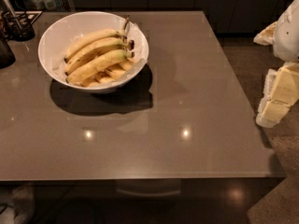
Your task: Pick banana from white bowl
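While the white bowl sits at approx 10 o'clock on the counter, the banana lies inside it as the front-most & thickest of three long ones. It slants from 8 o'clock up to 2 o'clock, w/ its dark stub tip at the 2 o'clock end, near the rim. Way off at 3 o'clock, past the counter edge, hangs the gripper, well apart from the bowl; it's open.

Step in hand, as I judge it, is the approach, since the banana isn't picked yet. Best bet: come in over the bowl from 3 o'clock, turn the wrist so the grip goes across the banana's width, and take it approx mid-length, where it looks highest & clear of the rim. Descend gently, then lift straight up.

Obstacles, L to R:
- A dark holder w/ utensils stands at 10 o'clock of the bowl, near but apart, so don't overshoot.
- Two slimmer long bananas lie against the target on its 11 o'clock side and could get pinched along.
- Some short small bananas are tucked under it toward 5 o'clock and may shift on the lift.
- The glossy bowl itself may slide if nudged.
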`<state>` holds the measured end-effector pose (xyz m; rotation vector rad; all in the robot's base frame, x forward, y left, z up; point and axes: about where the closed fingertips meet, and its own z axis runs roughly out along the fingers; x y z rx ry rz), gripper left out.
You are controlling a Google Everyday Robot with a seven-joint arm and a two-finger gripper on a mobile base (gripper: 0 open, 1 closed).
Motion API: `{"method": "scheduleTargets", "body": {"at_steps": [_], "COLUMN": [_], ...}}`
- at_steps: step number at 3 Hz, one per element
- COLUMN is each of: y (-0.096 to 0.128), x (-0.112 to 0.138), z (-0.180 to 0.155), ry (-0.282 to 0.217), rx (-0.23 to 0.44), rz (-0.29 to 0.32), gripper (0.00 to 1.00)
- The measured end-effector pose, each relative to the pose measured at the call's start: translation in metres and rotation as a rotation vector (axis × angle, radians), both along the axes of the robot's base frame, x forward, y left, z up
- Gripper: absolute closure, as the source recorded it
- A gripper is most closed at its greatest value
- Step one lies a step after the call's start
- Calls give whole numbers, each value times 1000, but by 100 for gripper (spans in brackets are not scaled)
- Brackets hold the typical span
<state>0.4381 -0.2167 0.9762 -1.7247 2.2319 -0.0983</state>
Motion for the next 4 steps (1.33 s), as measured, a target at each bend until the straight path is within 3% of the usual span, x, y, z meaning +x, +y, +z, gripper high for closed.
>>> {"method": "scheduleTargets", "body": {"at_steps": [2,3,4], "y": [8,19,43], "x": [4,20,34], "z": [1,0,2], "ry": [-2,36,49], "rx": [-24,-70,-114], "rz": [14,13,68], "gripper": [0,0,0]}}
